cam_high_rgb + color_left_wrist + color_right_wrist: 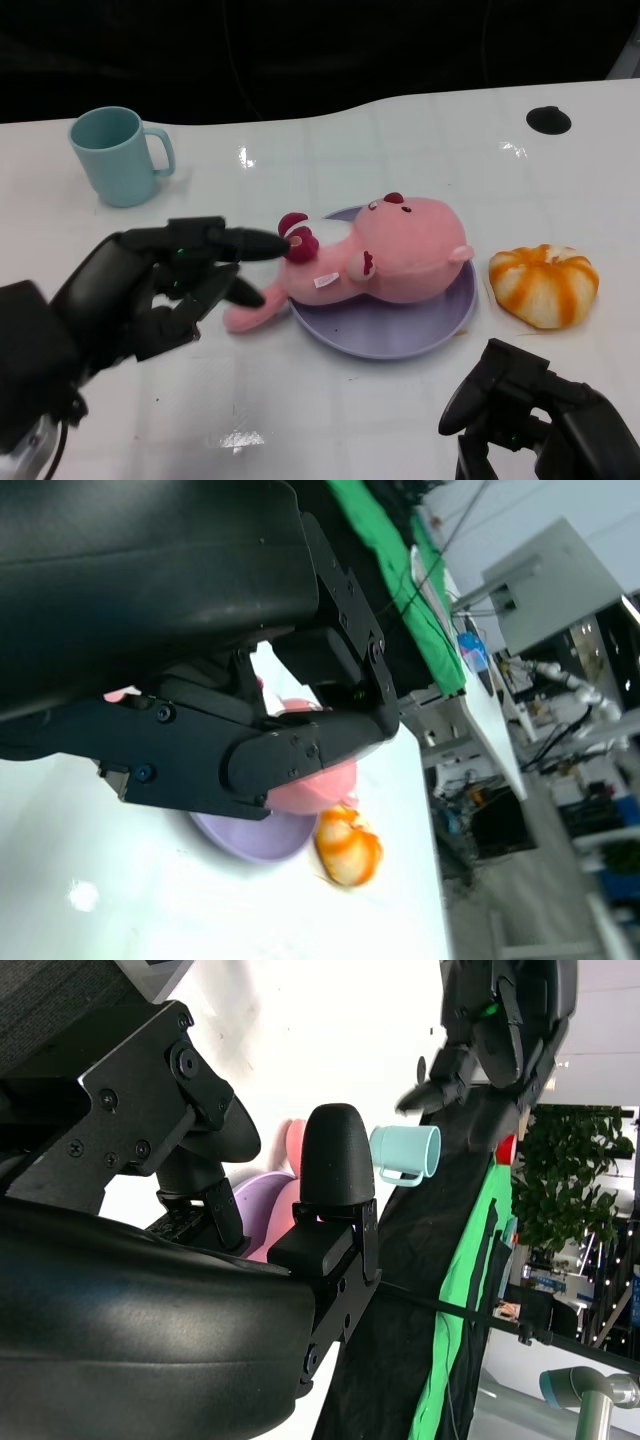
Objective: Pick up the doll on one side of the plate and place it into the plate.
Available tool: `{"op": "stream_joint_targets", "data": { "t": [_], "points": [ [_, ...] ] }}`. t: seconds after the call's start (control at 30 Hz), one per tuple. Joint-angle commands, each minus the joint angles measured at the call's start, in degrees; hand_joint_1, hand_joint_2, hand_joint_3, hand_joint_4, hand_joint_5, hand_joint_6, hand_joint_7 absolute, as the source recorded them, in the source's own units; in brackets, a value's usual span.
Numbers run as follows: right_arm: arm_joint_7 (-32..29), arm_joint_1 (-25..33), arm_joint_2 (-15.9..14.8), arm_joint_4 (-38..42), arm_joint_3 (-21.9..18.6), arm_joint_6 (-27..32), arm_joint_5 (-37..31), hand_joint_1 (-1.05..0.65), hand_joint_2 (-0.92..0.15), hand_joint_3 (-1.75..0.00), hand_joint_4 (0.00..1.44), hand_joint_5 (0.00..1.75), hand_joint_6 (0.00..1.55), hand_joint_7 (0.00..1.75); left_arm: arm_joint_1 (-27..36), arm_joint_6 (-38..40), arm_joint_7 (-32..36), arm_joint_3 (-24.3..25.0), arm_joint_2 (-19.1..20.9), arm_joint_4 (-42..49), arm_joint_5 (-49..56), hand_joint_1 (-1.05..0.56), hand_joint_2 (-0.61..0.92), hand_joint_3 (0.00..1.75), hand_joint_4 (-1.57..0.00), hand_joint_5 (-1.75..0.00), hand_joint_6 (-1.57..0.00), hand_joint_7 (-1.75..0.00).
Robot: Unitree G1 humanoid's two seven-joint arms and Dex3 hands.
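The pink plush doll lies on its side in the purple plate, with its tail hanging over the plate's left rim onto the table. My left hand is just left of it, fingers spread; one fingertip is in the air near the doll's dark red foot and nothing is held. The left wrist view shows the doll and plate beyond my fingers. My right hand is held above the table at the front right, apart from the plate, holding nothing. In the right wrist view the plate shows behind that hand.
An orange and white pumpkin-shaped soft toy lies on the table right of the plate. A light blue mug stands at the back left. A black round disc sits near the far right edge of the white table.
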Motion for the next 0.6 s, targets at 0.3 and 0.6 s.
{"op": "stream_joint_targets", "data": {
  "t": [0.3,0.6],
  "points": [
    [0.2,-0.7,-0.3,0.9,-0.7,-0.5,0.5,0.06,-0.41,-1.36,0.72,1.75,0.64,1.52,8.3,18.5,4.8,4.3,-0.5,-10.2,-10.4,-0.02,0.53,1.3,-0.77,-1.67,-0.76,-1.35],
    [0.4,-0.8,-0.6,1.9,-1.6,-1.1,0.6,0.06,-0.41,-1.36,0.72,1.74,0.64,1.51,9.4,26.9,6.3,4.7,-1.1,-10.4,-14.6,-0.04,0.54,1.31,-0.87,-1.75,-0.76,-1.61]
  ]
}}
